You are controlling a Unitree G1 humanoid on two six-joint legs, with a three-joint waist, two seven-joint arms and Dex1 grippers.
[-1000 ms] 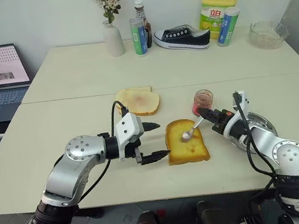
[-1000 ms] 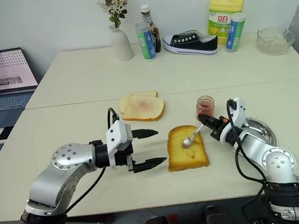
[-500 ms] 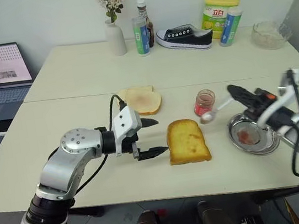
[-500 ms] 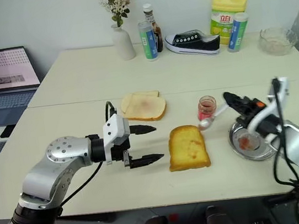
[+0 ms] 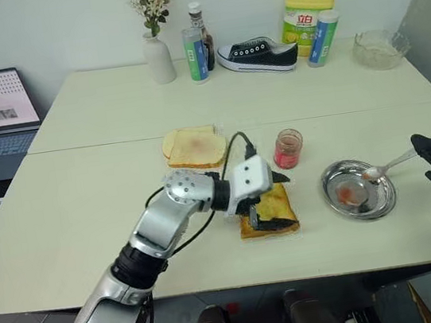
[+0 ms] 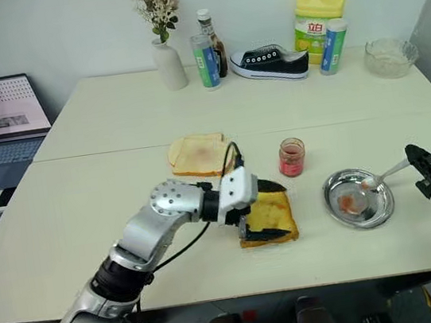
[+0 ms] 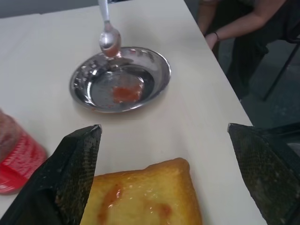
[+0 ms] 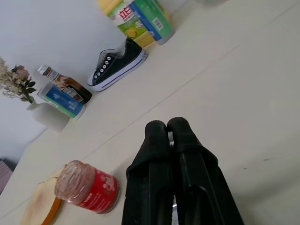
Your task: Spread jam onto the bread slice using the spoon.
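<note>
The right gripper [image 6: 422, 158] pinches the spoon [image 6: 382, 176] over the steel dish [image 6: 357, 199] – it could drip; the left gripper [image 6: 264, 212], spread wide, straddles the bread slice [image 6: 271, 216] – it might shove it.

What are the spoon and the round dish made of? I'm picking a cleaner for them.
The spoon looks like polished metal, probably stainless steel: silvery, with bright glints on its bowl. The round dish looks the same: its rim and walls mirror the surroundings around a red smear. The exact alloy can't be told by eye.
</note>
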